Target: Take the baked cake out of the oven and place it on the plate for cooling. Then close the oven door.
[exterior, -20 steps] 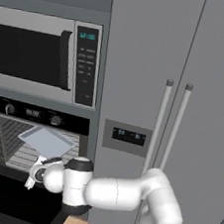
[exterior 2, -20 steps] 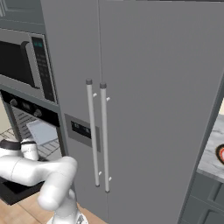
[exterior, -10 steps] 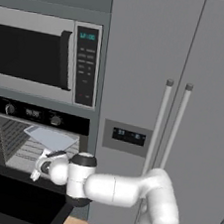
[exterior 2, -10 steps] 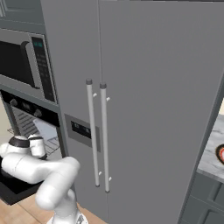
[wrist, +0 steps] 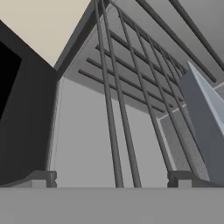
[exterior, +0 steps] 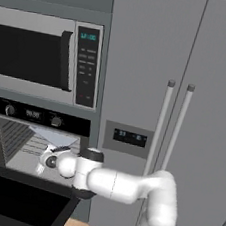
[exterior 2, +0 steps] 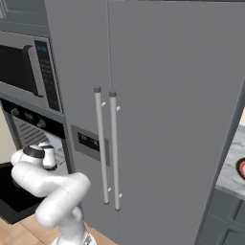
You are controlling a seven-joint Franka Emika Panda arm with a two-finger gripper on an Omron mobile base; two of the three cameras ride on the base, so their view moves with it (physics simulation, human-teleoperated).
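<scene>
- The oven [exterior: 35,145] is open, its door [exterior: 20,201] folded down flat in front so the arm can reach in over it.
- The gripper [exterior: 42,160] sits at the oven mouth, pointed inward, jaws spread wide and holding nothing; the hand view shows its fingertips [wrist: 41,178] far apart, ready to straddle something.
- A tray [exterior: 56,138] lies on the rack [wrist: 131,87] toward the oven's right side.
- The cake cannot be made out; probably it sits deeper on the rack or tray.
- Plate [exterior 2: 240,168] waits on the counter's edge far right, well apart from the oven.
</scene>
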